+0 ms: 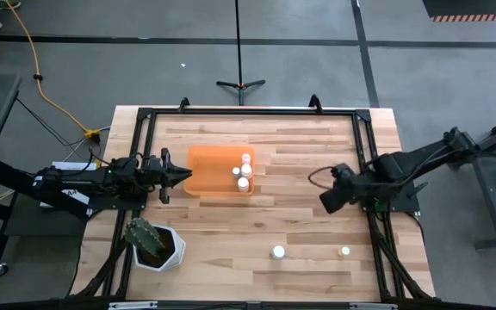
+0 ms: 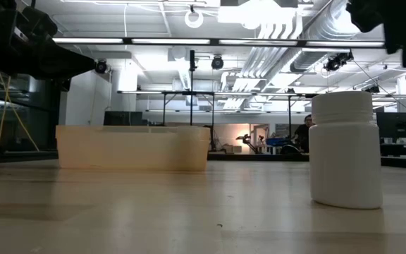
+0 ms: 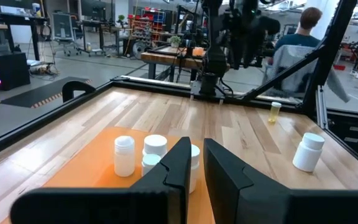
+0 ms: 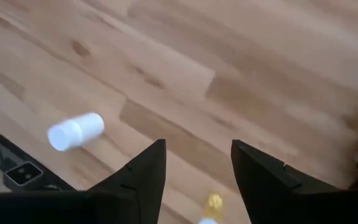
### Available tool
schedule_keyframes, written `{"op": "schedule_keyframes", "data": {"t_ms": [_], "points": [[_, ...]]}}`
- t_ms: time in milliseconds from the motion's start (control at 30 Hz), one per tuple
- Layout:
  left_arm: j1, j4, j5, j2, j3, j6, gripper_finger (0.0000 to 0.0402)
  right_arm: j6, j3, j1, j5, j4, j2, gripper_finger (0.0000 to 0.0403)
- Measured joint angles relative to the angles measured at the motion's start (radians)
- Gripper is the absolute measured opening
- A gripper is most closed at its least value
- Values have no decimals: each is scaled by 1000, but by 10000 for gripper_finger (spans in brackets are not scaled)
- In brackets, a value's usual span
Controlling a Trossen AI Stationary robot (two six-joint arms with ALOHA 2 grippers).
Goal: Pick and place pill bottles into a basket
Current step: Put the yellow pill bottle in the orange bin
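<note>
The orange basket sits on the wooden table left of centre, and also shows in the low view. Several white pill bottles stand upright in its right end. A white bottle stands on its base near the front edge. A yellowish bottle stands to its right. My left gripper is shut and empty over the basket's left end. My right gripper is open and empty above the table, right of centre.
A white angular pot with a green cactus stands at the near left corner. A black frame runs around the table's edges. A person sits in the room beyond the table.
</note>
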Motion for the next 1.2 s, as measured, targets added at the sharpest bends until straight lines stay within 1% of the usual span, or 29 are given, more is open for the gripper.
{"op": "schedule_keyframes", "data": {"t_ms": [67,133,300,333,400,500,567,633,733,833,1000,1100,1200], "points": [[0,0,0,0,0,0,79,50,0,42,-4,3,26,168],[0,0,0,0,0,0,79,100,0,82,-34,8,57,164],[0,0,0,0,0,0,79,212,0,158,-228,-3,128,157],[0,0,0,0,0,0,79,230,0,175,-249,-1,140,157],[0,0,0,0,0,-5,79,286,0,214,-257,20,165,157],[0,0,0,0,0,-8,79,371,0,266,-231,108,210,158],[0,0,1,0,0,-8,79,394,0,290,-212,154,253,158],[0,0,1,0,0,-8,79,403,0,303,-237,170,308,156],[0,0,1,0,0,-8,79,376,26,317,-230,115,376,151],[0,0,1,0,0,-8,79,338,96,315,-222,17,393,149],[0,0,1,0,0,-8,79,277,265,316,-76,-187,392,151],[0,5,-16,0,0,-4,79,227,321,323,-9,-223,392,154],[0,12,-63,-1,0,-3,79,184,334,324,6,-228,392,172]]}}
